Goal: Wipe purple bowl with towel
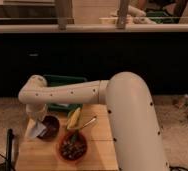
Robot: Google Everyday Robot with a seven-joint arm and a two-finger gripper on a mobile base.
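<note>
The robot's arm (67, 93) is a smooth off-white tube with a row of small dark dots along it. It comes off a fat rounded segment on the right, reaches left over the table, and bends down at a rounded elbow. The gripper (38, 113) hangs right under that elbow. It's pale and blocky, over the back-left part of the wooden table (99, 150), just above the left edge of the purple bowl (51, 126). Can't tell whether the gripper is spread or pressed together, because its tip blends into the towel (36, 131). It has hold of the cloth. The towel is a whitish, floppy piece with a pointed corner drooping at the bowl's left rim.

The purple bowl is small, round and dark, sitting near the table's left side. Just beside it, to the front right, is 1 bigger orange bowl (73, 146), terracotta-looking and round, with a dark mixed filling. Behind the 2 bowls lies a yellow-green thing (74, 118), long and slightly curved; no idea what it is. A thin utensil (89, 122) sticks out of the orange bowl toward the right.

The table is light wood with a seam across it. On its back part sits a rectangular green tray (67, 79), partly covered by the arm. The floor (2, 107) is pale and speckled.
</note>
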